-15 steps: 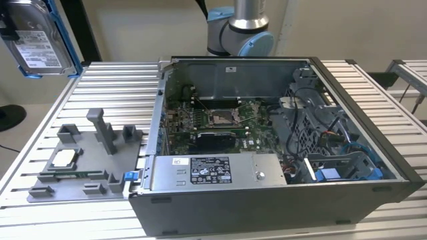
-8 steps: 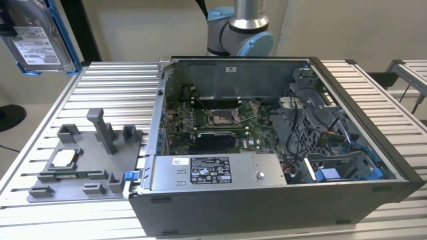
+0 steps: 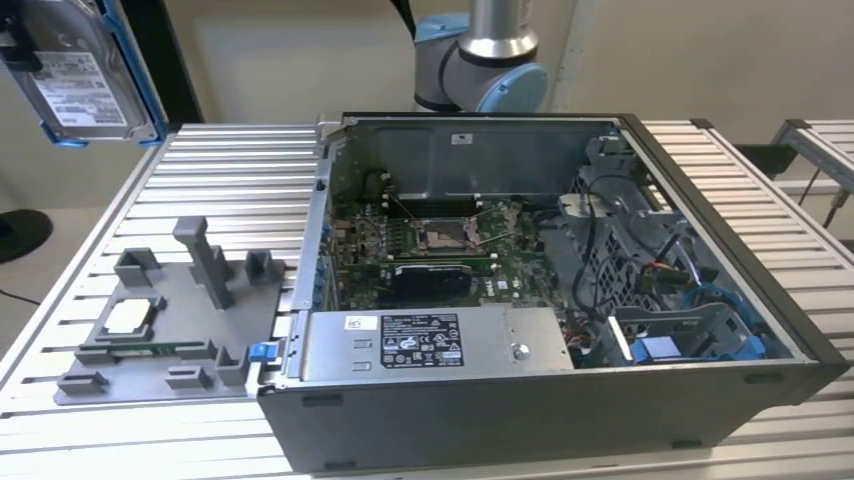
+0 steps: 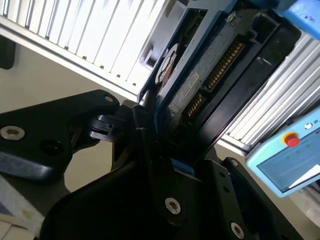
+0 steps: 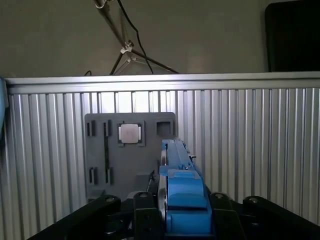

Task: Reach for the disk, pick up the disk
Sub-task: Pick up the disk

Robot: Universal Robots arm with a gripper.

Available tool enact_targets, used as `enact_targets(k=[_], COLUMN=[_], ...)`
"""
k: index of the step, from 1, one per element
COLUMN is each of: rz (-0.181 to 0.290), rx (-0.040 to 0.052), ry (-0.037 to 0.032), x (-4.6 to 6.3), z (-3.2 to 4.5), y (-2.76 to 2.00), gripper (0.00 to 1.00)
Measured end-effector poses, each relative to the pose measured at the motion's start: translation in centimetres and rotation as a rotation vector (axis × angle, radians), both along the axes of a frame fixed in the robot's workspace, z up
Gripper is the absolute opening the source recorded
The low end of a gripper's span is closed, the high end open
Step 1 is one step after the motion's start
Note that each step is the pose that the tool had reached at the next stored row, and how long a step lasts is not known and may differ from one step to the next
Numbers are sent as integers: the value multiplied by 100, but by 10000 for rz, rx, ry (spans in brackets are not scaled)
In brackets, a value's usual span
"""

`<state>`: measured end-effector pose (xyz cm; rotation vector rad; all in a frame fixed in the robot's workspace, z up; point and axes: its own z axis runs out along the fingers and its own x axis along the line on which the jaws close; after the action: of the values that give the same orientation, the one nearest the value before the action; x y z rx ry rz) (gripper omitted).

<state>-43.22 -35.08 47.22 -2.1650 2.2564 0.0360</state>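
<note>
The disk, a silver-grey drive with a white label and a blue carrier frame, hangs high in the air at the exterior view's far left, above the table's back corner. In the first wrist view the disk stands edge-on, with its blue frame between the black fingers. My gripper is shut on it. The second wrist view shows the disk's circuit-board side clamped in the gripper.
An open computer case takes up the middle of the slatted aluminium table, with a grey labelled power-supply box at its front. A grey fixture plate beside it carries a small square chip. A pendant with a red button lies nearby.
</note>
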Motion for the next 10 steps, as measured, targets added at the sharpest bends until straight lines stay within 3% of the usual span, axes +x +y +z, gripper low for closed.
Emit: enact_targets(k=[10], rz=[0], rx=[298], ry=[9], x=[184], z=[5], y=[0], gripper=[0])
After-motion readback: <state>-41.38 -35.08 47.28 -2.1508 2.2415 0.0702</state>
